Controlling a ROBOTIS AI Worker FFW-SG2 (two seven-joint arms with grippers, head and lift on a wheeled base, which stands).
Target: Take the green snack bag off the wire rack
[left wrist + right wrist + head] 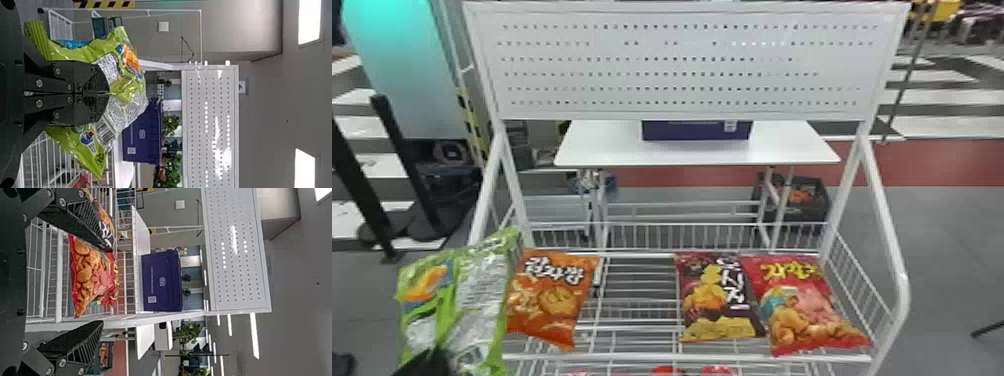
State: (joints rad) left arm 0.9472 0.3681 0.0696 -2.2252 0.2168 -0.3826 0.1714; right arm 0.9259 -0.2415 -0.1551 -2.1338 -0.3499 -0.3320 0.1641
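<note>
In the head view, my left gripper [429,362] is at the bottom left, against the lower part of the green snack bag [477,295]. The bag hangs at the wire rack's [642,357] left end, in front of the orange bag's left edge. The left wrist view has the left gripper [109,93] shut on the crumpled green bag [129,105], its fingers together with foil bulging on both sides. In the right wrist view, the right gripper [107,286] stands open, fingers wide apart, with the red snack bag [92,276] beyond them in the rack.
An orange bag [552,295] lies on the rack's left part; a dark brown bag [717,300] and the red one lie on the right. Sloping side rails [887,240] and a white pegboard [682,65] frame the rack. Behind stands a white table [612,150] with a purple box [696,131].
</note>
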